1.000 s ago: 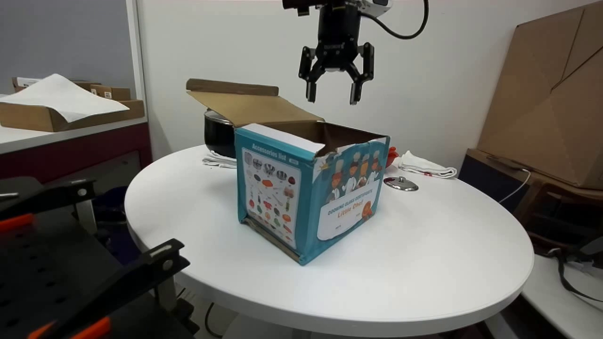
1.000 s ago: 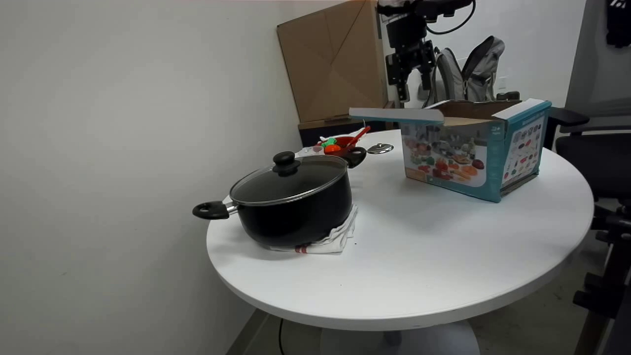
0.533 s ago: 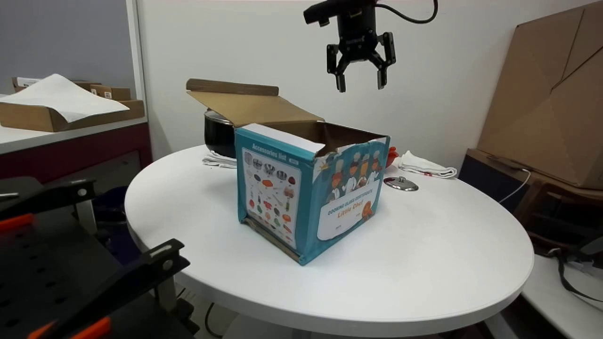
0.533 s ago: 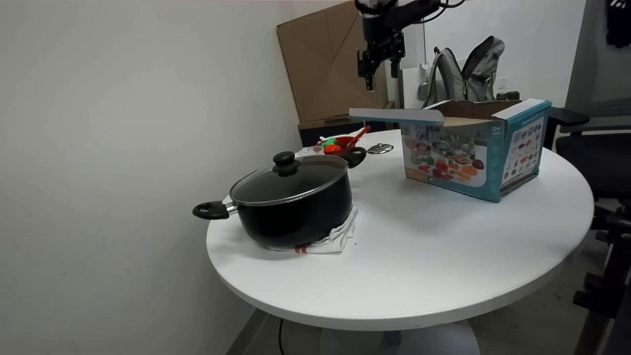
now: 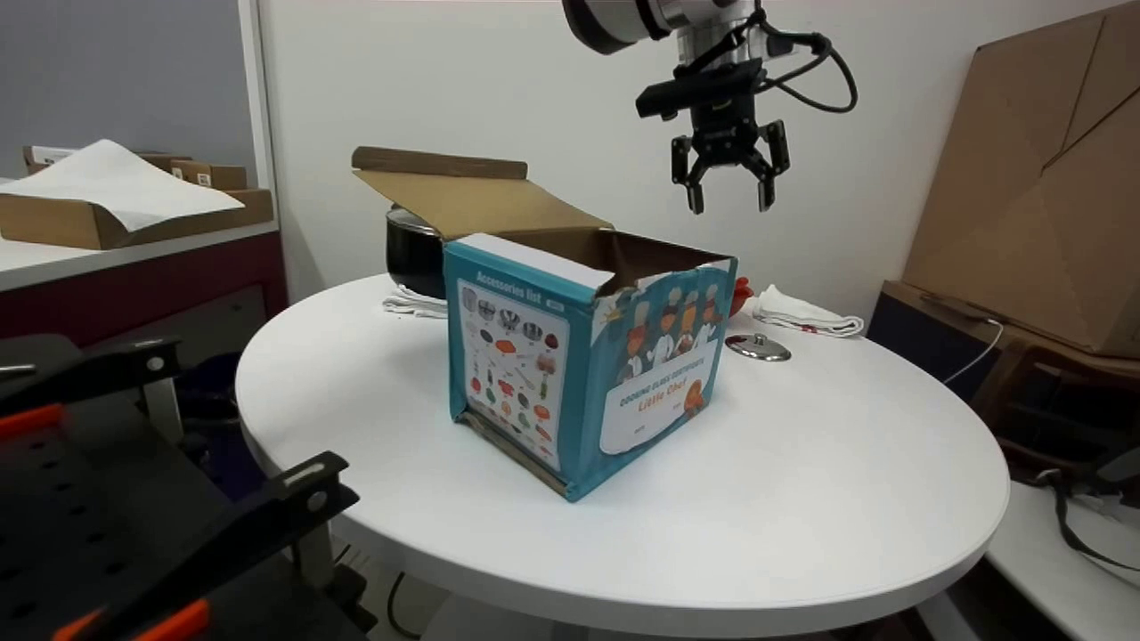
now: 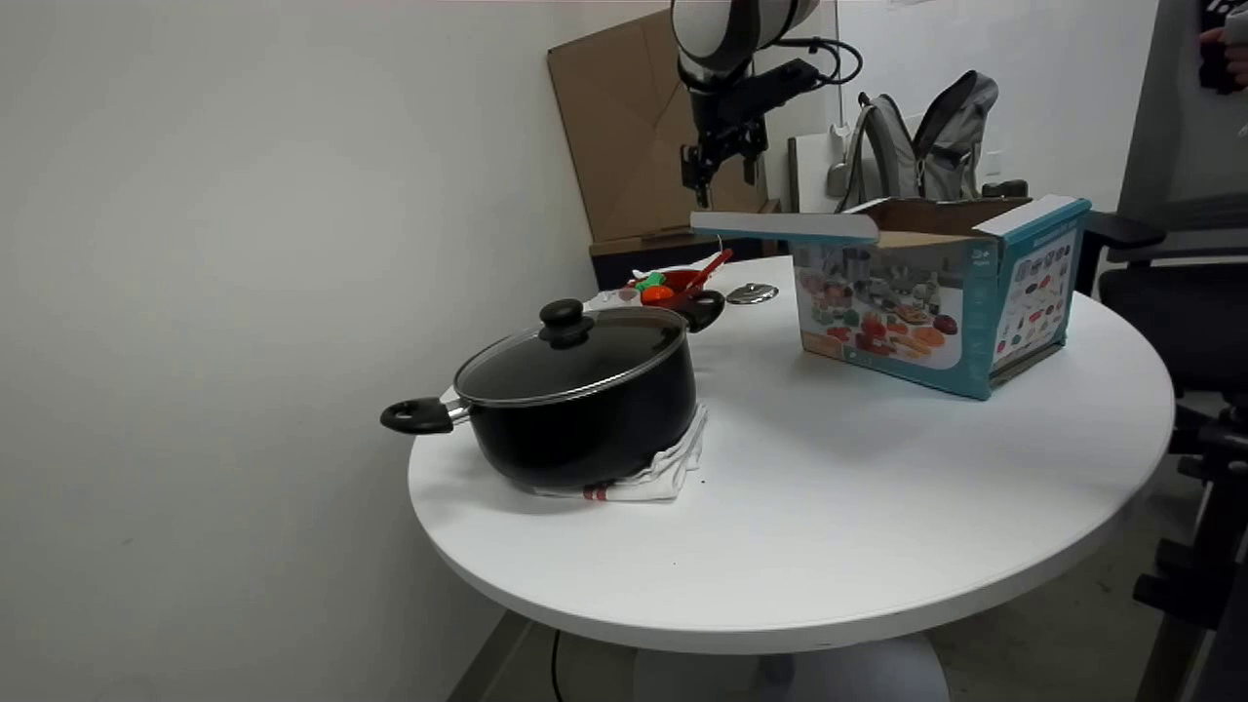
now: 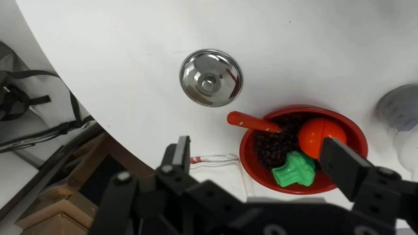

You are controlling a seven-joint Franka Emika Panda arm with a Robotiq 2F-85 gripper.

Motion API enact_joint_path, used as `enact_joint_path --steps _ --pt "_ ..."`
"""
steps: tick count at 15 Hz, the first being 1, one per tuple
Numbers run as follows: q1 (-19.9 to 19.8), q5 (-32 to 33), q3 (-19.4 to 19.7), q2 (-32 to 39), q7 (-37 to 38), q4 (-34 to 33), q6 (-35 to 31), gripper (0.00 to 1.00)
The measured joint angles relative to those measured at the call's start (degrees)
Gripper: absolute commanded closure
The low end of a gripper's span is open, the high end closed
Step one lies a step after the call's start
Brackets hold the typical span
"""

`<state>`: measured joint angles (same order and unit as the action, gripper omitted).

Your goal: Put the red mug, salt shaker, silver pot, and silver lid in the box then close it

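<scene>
My gripper (image 5: 730,209) hung high over the round white table (image 5: 828,499), fingers spread wide with nothing between them. The silver lid (image 7: 211,76) lay on that table, at twelve o'clock in my wrist view; in an exterior view it sat at three o'clock from the Little Chef box (image 5: 588,383), whose flap (image 5: 485,200) stood open towards eleven o'clock.

I judged the lid light, stiff and slick: polished metal like that would probably skate if I nudged its rim, so the centre knob (image 7: 208,85) looked the place to pinch, from straight above. I hardly feared breaking it. The red utensil handle (image 7: 249,122) at its five o'clock, leaning out of the red bowl (image 7: 359,137), might crowd a finger.

The box's floor was out of sight, so I could not tell whether the red mug, salt shaker or silver pot was inside. I did not take the black casserole (image 6: 585,429) for that pot. At two o'clock from the bowl, a blurred, pale container (image 7: 400,109) was cut off by the frame; it might have been the salt shaker, but I could not be sure.
</scene>
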<state>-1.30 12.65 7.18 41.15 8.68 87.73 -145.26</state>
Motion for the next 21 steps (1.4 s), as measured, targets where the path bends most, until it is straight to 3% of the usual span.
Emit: enact_joint_path --steps 11,16,21 --pt "-4.51 -5.3 0.08 19.28 -0.25 -28.0 18.44 0.0" --pt "-6.43 -6.42 -0.06 22.43 -0.54 -34.96 24.58 0.0" --pt "-7.0 -6.3 0.0 26.51 -3.06 -38.46 25.3 0.0"
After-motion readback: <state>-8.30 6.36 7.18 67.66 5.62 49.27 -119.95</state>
